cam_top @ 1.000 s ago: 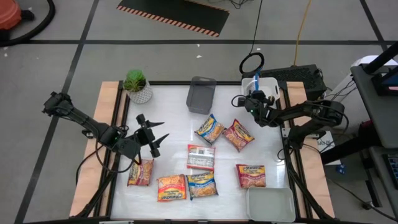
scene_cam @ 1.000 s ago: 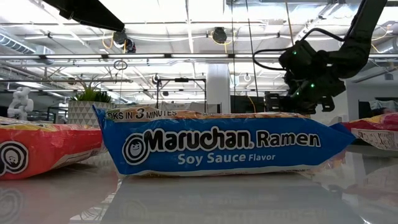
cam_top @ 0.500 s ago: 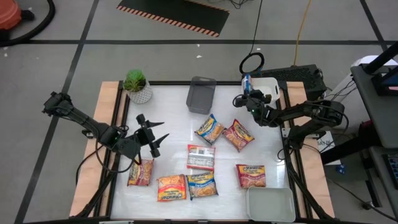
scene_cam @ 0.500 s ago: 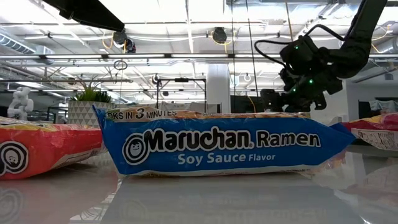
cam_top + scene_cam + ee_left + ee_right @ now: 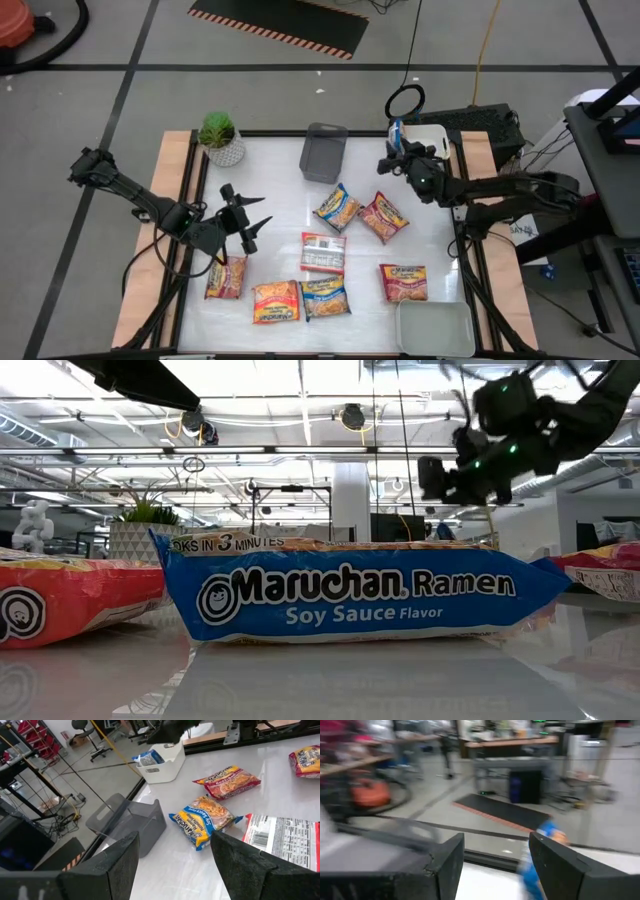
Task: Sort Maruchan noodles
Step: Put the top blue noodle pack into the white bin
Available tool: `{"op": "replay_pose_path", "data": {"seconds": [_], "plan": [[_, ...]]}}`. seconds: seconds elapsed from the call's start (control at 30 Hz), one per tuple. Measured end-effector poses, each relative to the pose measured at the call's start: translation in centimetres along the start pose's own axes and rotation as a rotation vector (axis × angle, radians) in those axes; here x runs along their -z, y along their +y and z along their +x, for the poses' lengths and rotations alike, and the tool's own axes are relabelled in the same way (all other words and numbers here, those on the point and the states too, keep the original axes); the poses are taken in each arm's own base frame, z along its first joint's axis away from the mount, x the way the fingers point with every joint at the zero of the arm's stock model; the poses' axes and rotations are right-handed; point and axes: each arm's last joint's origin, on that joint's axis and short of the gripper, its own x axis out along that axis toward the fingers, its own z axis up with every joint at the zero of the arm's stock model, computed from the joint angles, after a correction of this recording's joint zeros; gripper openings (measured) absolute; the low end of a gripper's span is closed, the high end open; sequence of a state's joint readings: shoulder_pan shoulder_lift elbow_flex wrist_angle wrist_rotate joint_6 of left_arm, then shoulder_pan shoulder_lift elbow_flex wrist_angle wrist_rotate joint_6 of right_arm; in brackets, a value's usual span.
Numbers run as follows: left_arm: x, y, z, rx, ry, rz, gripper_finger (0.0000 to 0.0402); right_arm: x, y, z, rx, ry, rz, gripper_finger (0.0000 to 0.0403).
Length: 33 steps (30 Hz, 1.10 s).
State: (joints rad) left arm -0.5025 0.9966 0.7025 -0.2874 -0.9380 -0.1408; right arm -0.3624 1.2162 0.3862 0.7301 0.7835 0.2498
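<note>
Left gripper (image 5: 245, 217) is hovering over the table's left side with fingers spread and nothing between them, waiting just above a red packet (image 5: 226, 277) lying at the near left. Next along the front edge, an orange packet (image 5: 276, 301) and a blue packet (image 5: 324, 297) are sitting side by side, nearly touching, with a white packet (image 5: 323, 252) face-down just behind them showing its printed back. Mid-table, another blue-and-yellow packet (image 5: 338, 208) and a red-and-yellow one (image 5: 383, 217) are lying tilted near each other, and a further red packet (image 5: 403, 282) is resting near the right, just behind the pale tray (image 5: 434, 330). A grey bin (image 5: 323, 153) is standing at the far middle, and a white bin (image 5: 437, 135) at the far right is already holding a blue packet (image 5: 148, 758) on edge. Right gripper (image 5: 398, 160) is hanging beside that white bin, fingers apart and empty. These packets are looking light, thin and glossy, so probably slippery, with a brittle noodle block inside that is likely crushing under a hard squeeze. A pinch across the short width near the middle is seeming safest; the crimped end seams are looking floppy and likely to slide out.
</note>
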Motion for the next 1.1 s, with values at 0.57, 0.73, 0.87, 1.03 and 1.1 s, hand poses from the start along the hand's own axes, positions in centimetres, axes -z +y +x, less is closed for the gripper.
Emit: {"op": "replay_pose_path", "data": {"seconds": [0.57,0.73,0.87,1.03,1.1], "plan": [[0.0,0.0,0.0,0.0,0.0,0.005,0.025,-3.3,2.4,-5.4,-0.464,-0.079,0.086,0.0212],[0.0,0.0,0.0,0.0,0.0,0.006,0.025,-3.0,3.2,-6.7,-0.541,-0.062,0.094,0.0205],[0.0,0.0,0.0,0.0,-0.001,0.006,0.025,-3.0,3.7,-7.5,-0.578,-0.05,0.09,0.0201],[0.0,0.0,0.0,0.0,-0.001,0.006,0.025,-3.8,4.6,-8.3,-0.594,-0.048,0.093,0.02],[0.0,0.0,0.0,0.0,0.0,0.006,0.025,-4.2,4.9,-8.6,-0.601,-0.051,0.086,0.02]]}}
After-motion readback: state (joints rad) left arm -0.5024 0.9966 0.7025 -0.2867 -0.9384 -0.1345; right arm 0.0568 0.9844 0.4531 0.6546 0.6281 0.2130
